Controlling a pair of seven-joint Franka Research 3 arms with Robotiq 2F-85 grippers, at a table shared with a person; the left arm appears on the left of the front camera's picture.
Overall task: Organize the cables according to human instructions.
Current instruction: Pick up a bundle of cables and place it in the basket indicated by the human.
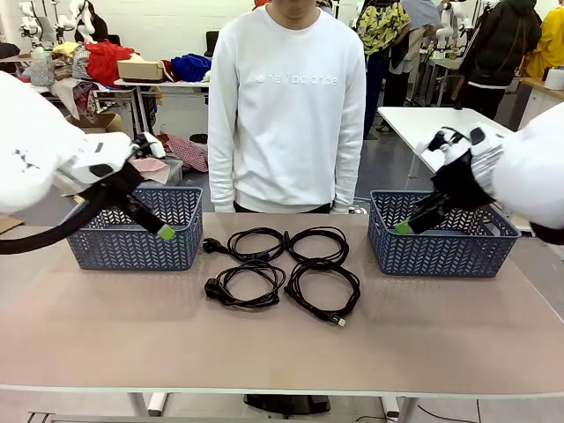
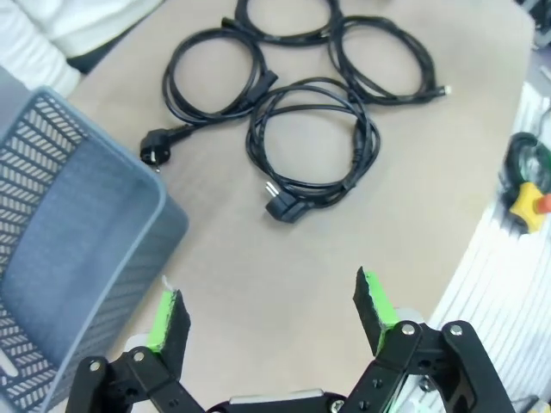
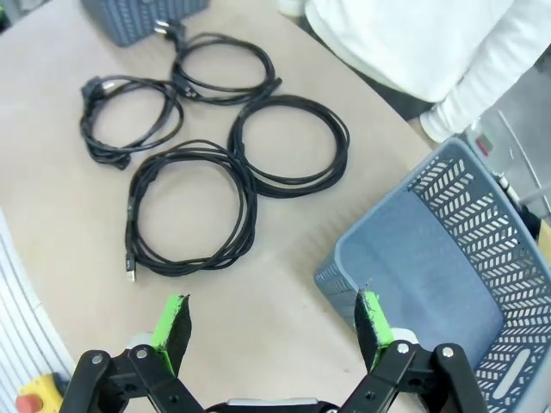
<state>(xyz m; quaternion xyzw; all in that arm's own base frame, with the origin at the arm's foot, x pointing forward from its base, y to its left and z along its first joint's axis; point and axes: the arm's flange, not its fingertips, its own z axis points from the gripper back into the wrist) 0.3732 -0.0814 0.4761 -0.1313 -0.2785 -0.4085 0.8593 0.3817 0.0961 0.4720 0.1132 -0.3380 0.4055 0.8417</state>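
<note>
On the tan table point(image 1: 106, 326) four black cables point(image 1: 284, 245) lie flat in a two-by-two block at the middle, with neighbouring coils touching or just beside each other. Taking the block's centre as the dial in the front view:

- The round-plug cable point(image 1: 256, 231) sits at 10 o'clock, its plug poking out toward 9.
- The plain coil point(image 1: 319, 230) sits at 2 o'clock.
- The angled-plug cable point(image 1: 216, 287) sits at 8 o'clock.
- The slim-connector cable point(image 1: 322, 267) sits at 4 o'clock, its small end pointing toward 5.

The left basket point(image 1: 132, 251) stands at 9 o'clock of the block and the right basket point(image 1: 441, 256) at 3 o'clock. Both are blue-grey with slotted walls. A person point(image 1: 286, 115) in a white sweatshirt stands at the table's 12 o'clock edge.

The left gripper point(image 2: 271, 303) hangs in the air with its fingers released and spread wide, bare tabletop showing between the green pads point(image 2: 168, 314). In its wrist view the angled-plug cable lies at 12 o'clock beyond the fingertips, the left basket at 9 o'clock, and a yellow box with a red button point(image 2: 527, 200) at 3 o'clock. In the front view it hovers over that basket's corner nearest the cables.

The right gripper point(image 3: 271, 317) is likewise released and wide apart above the table. In its wrist view the slim-connector cable lies at 9 o'clock and the right basket at 3 o'clock. In the front view its tip hangs over that basket's wall facing the cables. Both grippers are well apart from every cable
</note>
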